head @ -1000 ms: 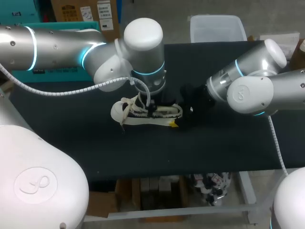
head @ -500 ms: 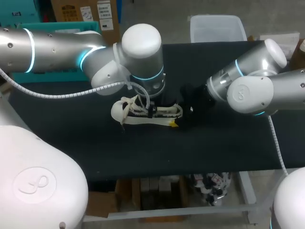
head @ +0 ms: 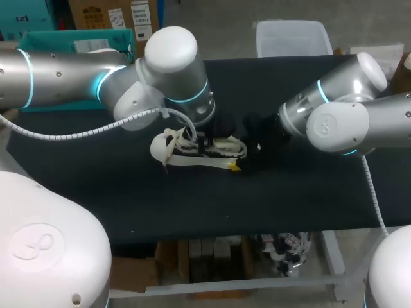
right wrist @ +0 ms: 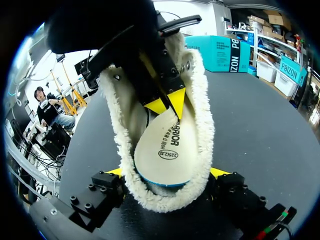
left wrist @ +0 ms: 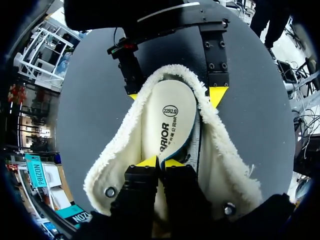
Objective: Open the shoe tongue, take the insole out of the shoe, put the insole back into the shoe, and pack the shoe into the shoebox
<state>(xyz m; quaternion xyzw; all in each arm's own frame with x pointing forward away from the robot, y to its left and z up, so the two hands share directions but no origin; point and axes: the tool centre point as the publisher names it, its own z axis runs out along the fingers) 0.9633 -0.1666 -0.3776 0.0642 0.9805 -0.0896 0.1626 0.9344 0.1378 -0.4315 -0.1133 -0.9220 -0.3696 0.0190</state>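
A cream fleece-lined shoe (head: pixel 176 151) lies on its sole at the middle of the black table, heel toward my right arm. Its pale printed insole (left wrist: pixel 167 117) sits inside, and its forward edge is pinched between the yellow tips of my left gripper (left wrist: pixel 160 162), which is shut on it from above. The edge is raised a little and shows a blue underside. My right gripper (right wrist: pixel 169 172) straddles the heel, standing wide with one finger against each fleece side (right wrist: pixel 197 125). In the head view the left gripper (head: pixel 204 146) hides only part of the shoe's opening, and the right gripper (head: pixel 239 153) sits at the heel.
A clear plastic bin (head: pixel 292 35) stands at the table's far edge. A teal box (head: pixel 87 40) is at the back left, behind my left arm. Bare black tabletop (head: pixel 289 199) stretches in front of the shoe and to both sides.
My left gripper has closed on the insole's edge, and its wrist has swung a little to the left over the shoe. The right arm and the shoe have stayed put.
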